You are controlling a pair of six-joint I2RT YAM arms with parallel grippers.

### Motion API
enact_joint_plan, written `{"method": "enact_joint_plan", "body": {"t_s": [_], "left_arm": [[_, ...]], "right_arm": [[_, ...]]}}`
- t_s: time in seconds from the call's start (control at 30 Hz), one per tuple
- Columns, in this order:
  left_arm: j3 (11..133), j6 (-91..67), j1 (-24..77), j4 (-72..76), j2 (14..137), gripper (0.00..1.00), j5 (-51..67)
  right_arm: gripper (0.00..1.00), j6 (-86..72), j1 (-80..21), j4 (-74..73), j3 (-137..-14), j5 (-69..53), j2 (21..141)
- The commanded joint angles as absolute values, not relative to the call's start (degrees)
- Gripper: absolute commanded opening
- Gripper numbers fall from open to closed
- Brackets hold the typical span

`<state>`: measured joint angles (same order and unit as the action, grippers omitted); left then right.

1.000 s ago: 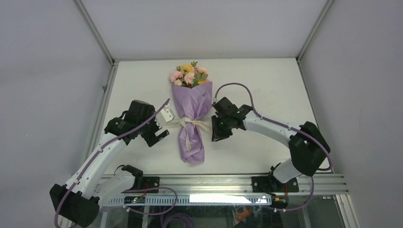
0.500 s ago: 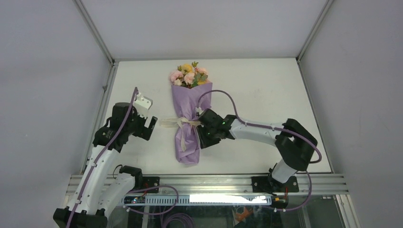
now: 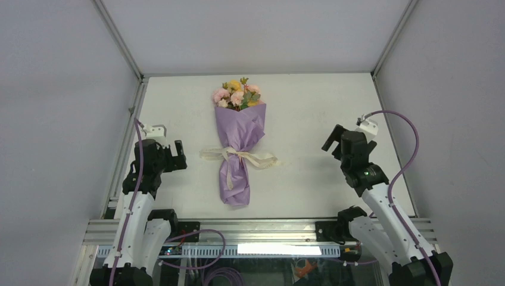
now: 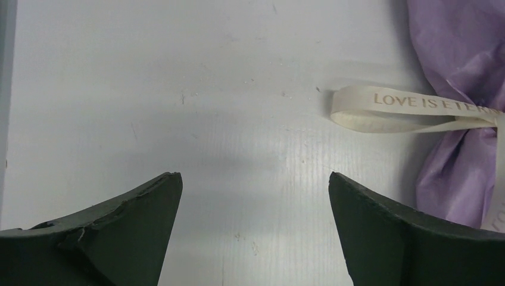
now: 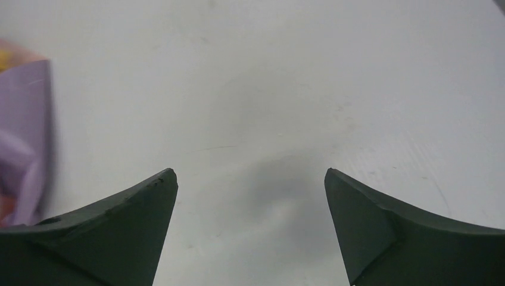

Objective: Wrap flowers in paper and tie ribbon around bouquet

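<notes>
Top: bouquet [image 3: 239, 149] lies mid table [image 3: 309, 107], flowers [image 3: 237, 95] at far end, ribbon [image 3: 238, 156] tied round its waist, tails out both sides. To its left the left gripper [image 3: 177, 154], well off to the right the right gripper [image 3: 333, 137], both wide open, empty
Left wrist: jaws spread over bare table, ribbon loop and paper [image 4: 458, 179] at right edge
Right wrist: jaws spread, nothing between, paper at left edge

light: bright, even | shadows: soft, faint on table [image 5: 262, 179] | blur: paper [image 5: 27, 131] at right-wrist edge
</notes>
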<state>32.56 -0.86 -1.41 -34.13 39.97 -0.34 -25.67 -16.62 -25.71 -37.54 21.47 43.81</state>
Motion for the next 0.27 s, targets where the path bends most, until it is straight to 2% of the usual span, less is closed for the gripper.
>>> {"method": "enact_joint_plan", "body": {"t_s": [0.0, 0.23], "left_arm": [[29.2, -7.0, -4.4, -24.6, 37.3, 0.99, 0.3], [24.8, -7.6, -5.6, -20.0, 35.5, 0.99, -7.8]], "right_arm": [[0.99, -32.5, -16.5, -21.8, -33.4, 43.7, 44.6], [0.99, -34.9, -16.5, -25.9, -35.7, 49.8, 47.9]]}}
